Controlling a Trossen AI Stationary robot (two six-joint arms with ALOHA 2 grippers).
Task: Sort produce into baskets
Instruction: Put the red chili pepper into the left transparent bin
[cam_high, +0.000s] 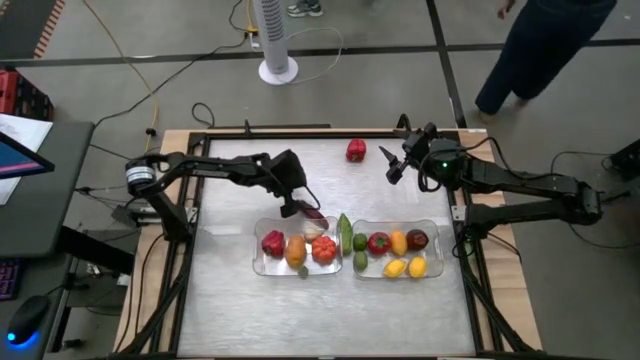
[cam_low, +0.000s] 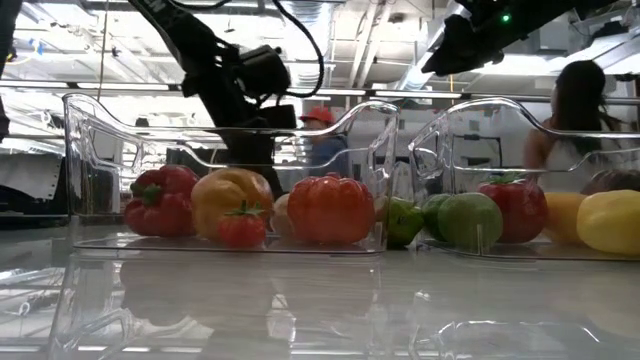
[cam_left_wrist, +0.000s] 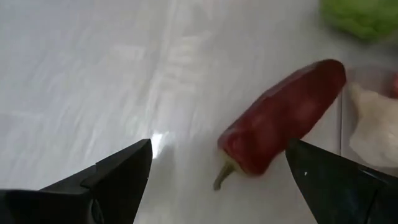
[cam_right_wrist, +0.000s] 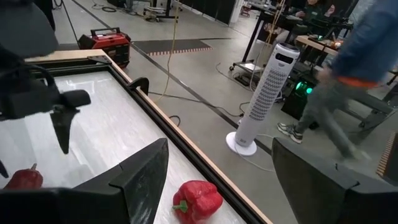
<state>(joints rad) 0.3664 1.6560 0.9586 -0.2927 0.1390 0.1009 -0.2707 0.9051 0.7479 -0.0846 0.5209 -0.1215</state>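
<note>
your left gripper (cam_left_wrist: 217, 165) hangs spread wide over the long dark-red glossy pepper (cam_left_wrist: 280, 115), lying on the surface at the left clear plastic basket's (cam_high: 262, 262) 12 o'clock edge. it looks light, rigid, slippery; pinch mid-body. your right gripper (cam_right_wrist: 217, 168) waits, parted and empty.
</note>
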